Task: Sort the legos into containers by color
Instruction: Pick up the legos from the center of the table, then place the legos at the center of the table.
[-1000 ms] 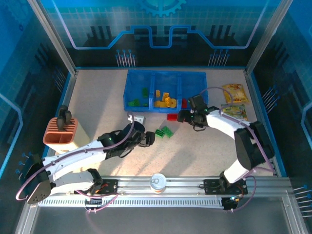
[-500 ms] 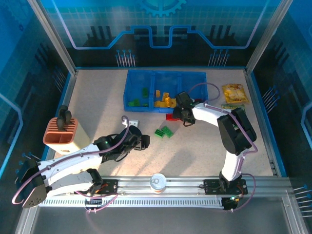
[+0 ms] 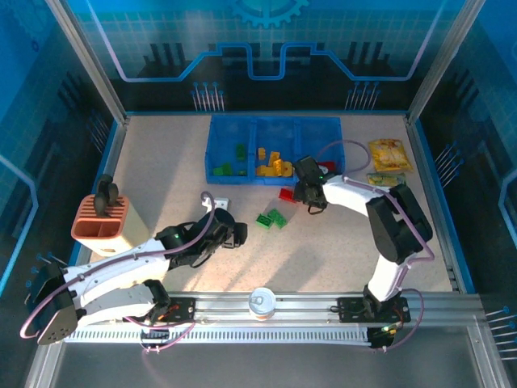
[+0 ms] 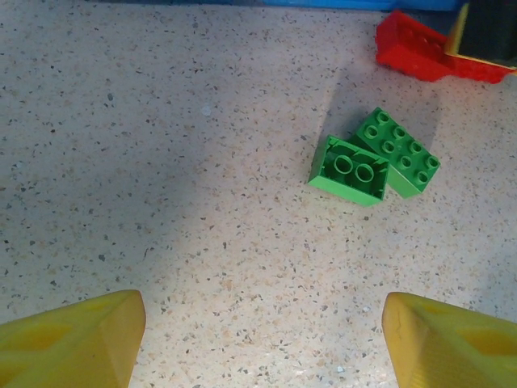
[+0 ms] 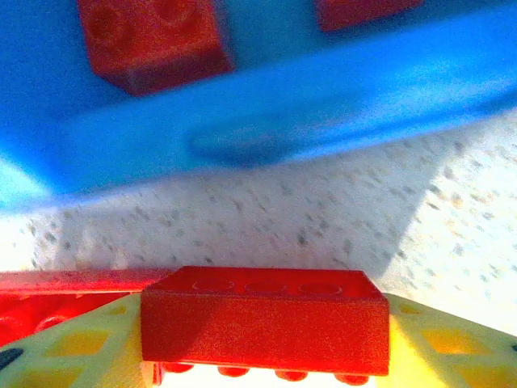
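Note:
My right gripper (image 3: pixel 299 192) is shut on a red lego (image 5: pixel 265 319), just in front of the blue tray (image 3: pixel 273 175), whose wall (image 5: pixel 283 121) is close ahead. A second red piece (image 5: pixel 48 284) lies at the held brick's left. The red lego (image 4: pixel 414 50) also appears at the top right of the left wrist view. Two green legos (image 3: pixel 272 217) lie together on the table, one studs up (image 4: pixel 400 151) and one upside down (image 4: pixel 349 170). My left gripper (image 3: pixel 239 234) stands open and empty, left of and nearer than them, with its yellow fingers (image 4: pixel 73 339) far apart.
The tray holds green legos (image 3: pixel 230 166) on the left, yellow ones (image 3: pixel 273 164) in the middle and red ones (image 5: pixel 149 36) on the right. Snack packets (image 3: pixel 389 153) lie at the right. An orange-and-white holder (image 3: pixel 101 220) stands at the left, and a small can (image 3: pixel 262 302) sits on the front rail.
My right gripper closed on the red lego. My left gripper drew back a little, away from the green legos.

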`<action>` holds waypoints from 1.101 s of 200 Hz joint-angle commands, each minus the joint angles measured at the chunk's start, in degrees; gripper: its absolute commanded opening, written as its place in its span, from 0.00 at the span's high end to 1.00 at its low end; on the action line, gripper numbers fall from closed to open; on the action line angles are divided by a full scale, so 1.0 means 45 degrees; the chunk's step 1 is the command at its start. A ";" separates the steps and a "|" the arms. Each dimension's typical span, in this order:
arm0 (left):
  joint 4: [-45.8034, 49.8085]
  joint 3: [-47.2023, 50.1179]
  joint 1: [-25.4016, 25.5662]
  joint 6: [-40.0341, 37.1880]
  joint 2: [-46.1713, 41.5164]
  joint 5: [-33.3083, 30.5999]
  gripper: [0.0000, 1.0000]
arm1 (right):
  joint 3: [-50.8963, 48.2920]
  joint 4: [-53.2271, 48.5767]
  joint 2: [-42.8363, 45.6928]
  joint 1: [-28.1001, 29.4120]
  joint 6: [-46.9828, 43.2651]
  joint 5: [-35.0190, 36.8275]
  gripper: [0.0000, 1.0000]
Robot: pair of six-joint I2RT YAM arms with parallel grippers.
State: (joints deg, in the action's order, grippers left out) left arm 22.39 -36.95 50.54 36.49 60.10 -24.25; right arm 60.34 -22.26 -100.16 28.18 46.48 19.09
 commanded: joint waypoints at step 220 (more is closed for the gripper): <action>-0.0559 -0.4218 -0.0714 -0.1275 0.5931 0.1562 0.21 | -0.0585 -0.0905 0.4663 -0.2456 -0.2132 -0.0562 0.53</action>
State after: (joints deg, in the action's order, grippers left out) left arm 19.22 -58.08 47.44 29.98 88.84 -17.52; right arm 61.76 -27.09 -81.10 16.62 36.36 16.05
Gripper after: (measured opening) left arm 0.788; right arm 0.596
